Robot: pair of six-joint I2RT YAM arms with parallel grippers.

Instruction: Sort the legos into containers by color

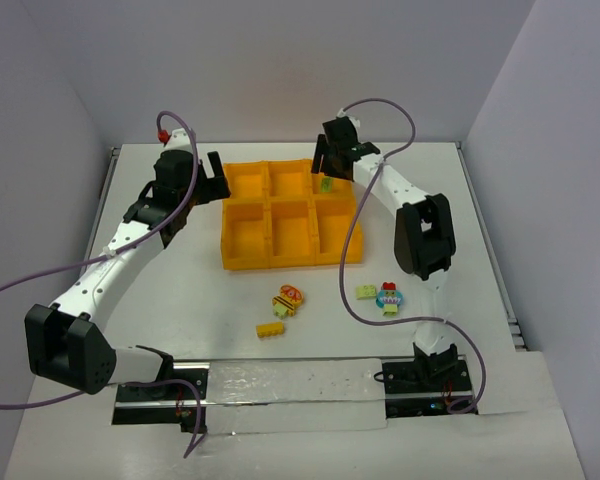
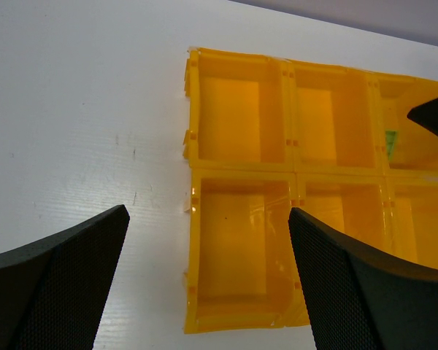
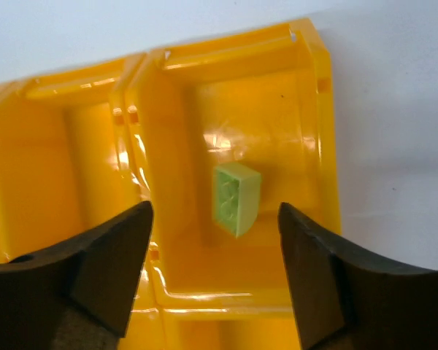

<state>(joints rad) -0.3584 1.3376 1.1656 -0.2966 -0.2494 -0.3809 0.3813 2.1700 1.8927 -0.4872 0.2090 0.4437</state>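
right pincer [image 3: 213, 216] open above far-right well [image 3: 317, 131] | lime brick [image 3: 237, 198] lies loose inside, ungripped | left pincer [image 2: 208, 213] open, empty | legos [image 1: 288, 300] on worktop [image 1: 220, 300]: light, stiff, slick; pinch flat sides

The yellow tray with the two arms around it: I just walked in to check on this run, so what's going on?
The right gripper hangs open over the far right well of the tray, and a green lego is in that well, clear of the jaws. The left gripper is open and empty beside the tray's left side. A green brick, a red-teal cluster, a yellow-red cluster and a yellow brick lie unsorted on the table.
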